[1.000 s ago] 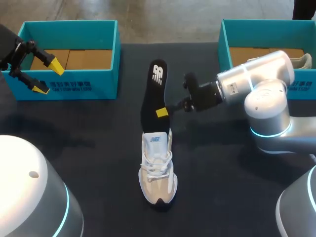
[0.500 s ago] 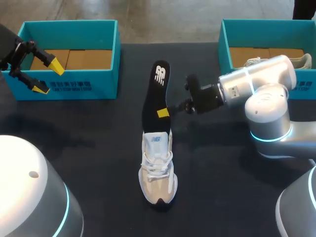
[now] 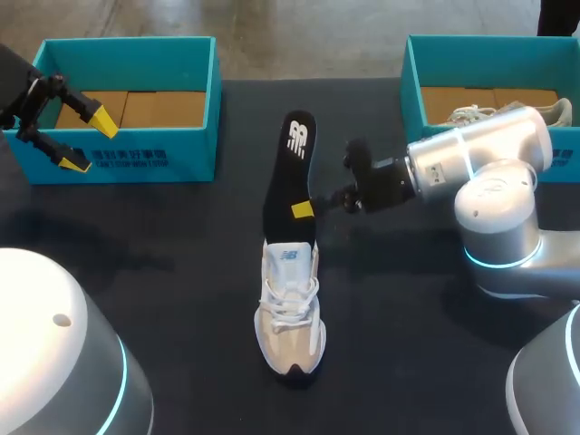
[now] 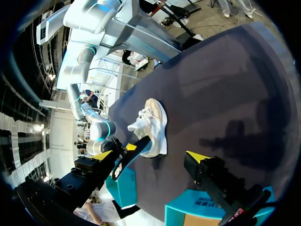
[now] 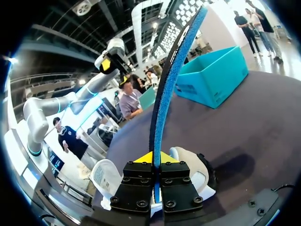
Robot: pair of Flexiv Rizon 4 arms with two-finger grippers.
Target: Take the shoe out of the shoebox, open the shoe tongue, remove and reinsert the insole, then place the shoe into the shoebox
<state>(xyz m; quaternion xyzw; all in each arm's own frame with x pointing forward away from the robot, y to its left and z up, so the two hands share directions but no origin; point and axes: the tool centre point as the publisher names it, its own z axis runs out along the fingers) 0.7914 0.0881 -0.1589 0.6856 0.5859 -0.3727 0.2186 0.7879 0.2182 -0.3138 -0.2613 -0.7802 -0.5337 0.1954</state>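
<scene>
A white and beige shoe (image 3: 290,304) stands on the dark table, toe toward the near edge. Its black insole (image 3: 290,172) rises out of the shoe's heel opening, tilted toward the far side. My right gripper (image 3: 302,210) is shut on the insole's edge just above the shoe. In the right wrist view the insole (image 5: 174,70) stands up from between the closed fingers of the right gripper (image 5: 154,157), with the shoe (image 5: 188,165) under it. My left gripper (image 3: 77,136) hangs open and holds nothing, in front of the left shoebox (image 3: 127,100). The left wrist view shows the shoe (image 4: 153,127) far ahead of the left gripper (image 4: 150,155).
A second teal shoebox (image 3: 480,63) at the far right holds another white shoe (image 3: 471,113). My right arm (image 3: 489,181) stretches across the right half of the table. The left shoebox shows only its cardboard floor.
My right gripper has shifted slightly to the right with the insole, whose upper end has moved the same way. The shoe and my left arm have stayed put.
</scene>
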